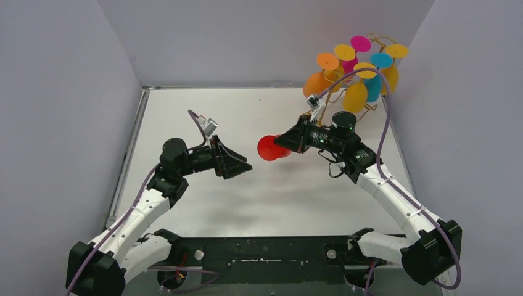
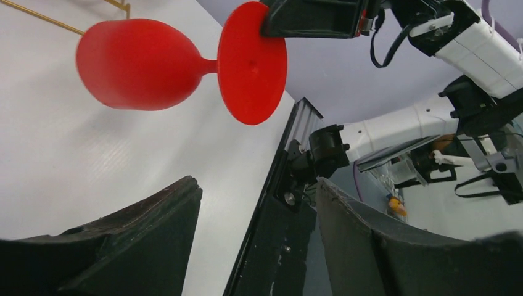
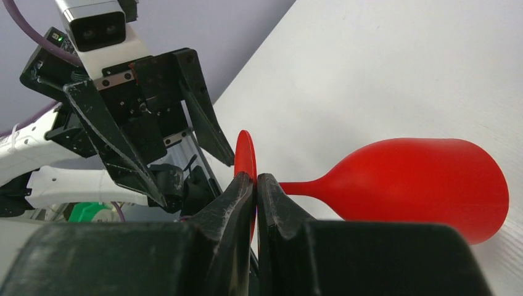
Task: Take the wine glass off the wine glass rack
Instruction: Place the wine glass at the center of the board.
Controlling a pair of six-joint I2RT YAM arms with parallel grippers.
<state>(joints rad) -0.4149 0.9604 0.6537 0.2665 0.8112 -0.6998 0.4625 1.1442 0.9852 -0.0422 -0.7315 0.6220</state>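
Observation:
A red wine glass [image 1: 269, 148] hangs in the air above the middle of the table, away from the wine glass rack [image 1: 370, 108]. My right gripper [image 3: 256, 179] is shut on the thin edge of its round foot [image 2: 253, 61], and the bowl [image 3: 419, 185] points down toward the table. The left gripper [image 1: 243, 165] faces the foot from a short way off. It is open with nothing between its fingers [image 2: 142, 240]. The gold wire rack stands at the back right.
Several orange, yellow, pink and blue glasses [image 1: 354, 95] hang upside down on the rack. Grey walls close in the white table [image 1: 203, 111] on the left, back and right. The black base rail [image 1: 265, 253] runs along the near edge.

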